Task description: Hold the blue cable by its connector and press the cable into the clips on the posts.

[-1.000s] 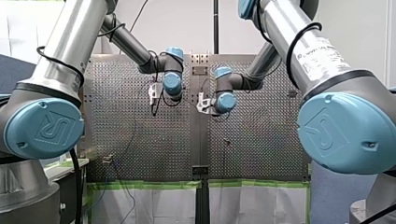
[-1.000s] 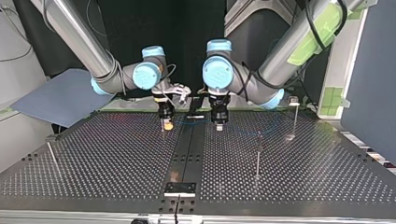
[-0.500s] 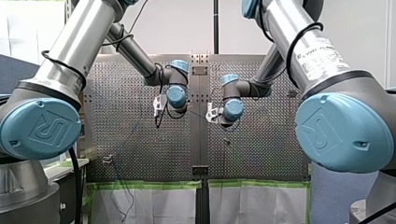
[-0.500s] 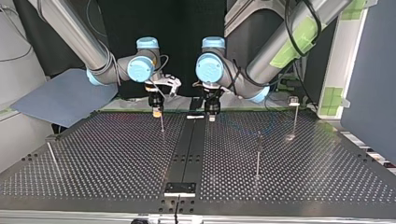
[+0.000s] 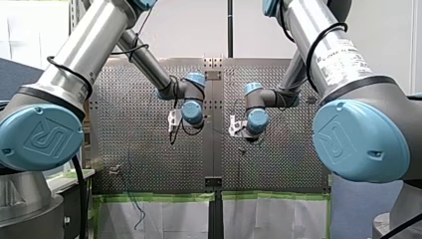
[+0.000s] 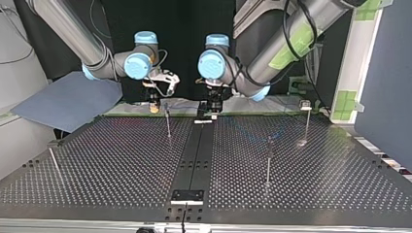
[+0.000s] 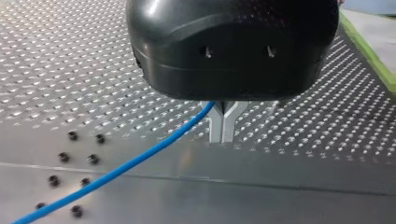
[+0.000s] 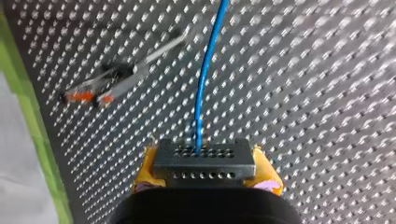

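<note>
Right gripper: my right gripper (image 8: pixel 204 155), with its yellow pads (image 8: pixel 267 173), is clamping a dark grey perforated connector block (image 8: pixel 205 167), one pad pressing on each side of the block, the fingers parted only by its width
Cable at the connector: the thin blue cable (image 8: pixel 205 88) is leaving the block's front face and running almost straight ahead of my right gripper, its long axis in line with the fingers, leaning slightly to one side further out
Left gripper: my left gripper (image 7: pixel 222 137), black-bodied with metal fingers (image 7: pixel 215 126), is pinching the cable, the two fingers drawn together with no gap showing at the tips
Cable at the left gripper: it is coming out high up between the fingers, just under the black body, and slanting away to one side over the table's solid centre strip (image 7: pixel 261 186)
Both grippers: in the top view they are pointing down side by side at the far edge of the perforated metal table (image 6: pixel 97 165), near its middle
Nearest post: a slim metal post with an orange-marked clip (image 8: pixel 116 78) is standing beside the cable ahead of my right gripper, apart from it
Slack: in the front view a blue strand is hanging past the table's near edge at the view's lower left
</note>
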Available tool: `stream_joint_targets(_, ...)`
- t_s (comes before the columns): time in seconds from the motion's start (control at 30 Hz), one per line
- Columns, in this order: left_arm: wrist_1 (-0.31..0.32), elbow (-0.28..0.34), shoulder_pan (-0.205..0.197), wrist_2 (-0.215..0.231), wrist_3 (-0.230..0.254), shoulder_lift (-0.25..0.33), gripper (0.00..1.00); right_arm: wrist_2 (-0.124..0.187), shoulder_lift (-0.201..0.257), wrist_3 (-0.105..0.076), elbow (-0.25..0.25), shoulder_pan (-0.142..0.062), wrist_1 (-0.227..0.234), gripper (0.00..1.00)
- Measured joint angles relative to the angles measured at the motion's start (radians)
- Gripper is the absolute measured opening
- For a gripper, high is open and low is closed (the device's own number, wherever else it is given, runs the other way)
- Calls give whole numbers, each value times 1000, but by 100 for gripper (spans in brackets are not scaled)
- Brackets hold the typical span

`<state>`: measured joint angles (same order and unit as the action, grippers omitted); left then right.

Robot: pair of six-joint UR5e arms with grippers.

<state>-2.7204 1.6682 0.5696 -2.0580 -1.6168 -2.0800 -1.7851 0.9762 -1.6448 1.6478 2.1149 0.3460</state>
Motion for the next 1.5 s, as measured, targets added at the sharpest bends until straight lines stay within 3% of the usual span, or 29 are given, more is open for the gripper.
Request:
stream_joint_targets(0.37, 60, 1, 49, 2, 7, -74, 0, -3, -3, 5, 19, -40, 30, 0)
stream_joint_targets(0.7, 125, 1, 89, 0, -6, -118, 0, 7, -7, 6, 57, -58, 114, 0)
stream_joint_targets(0.97, 186, 1, 112, 4, -22, -178, 0, 46, -53, 1, 58, -63, 165, 0)
stream_joint_targets(1.3, 234, 1, 134, -27, -32, -197, 0, 70, -91, -1, 54, -88, 174, 0)
stream_joint_targets(1.5, 278, 1, 138, -30, -58, -221, 0, 110, -96, 3, 54, -109, 174, 0)
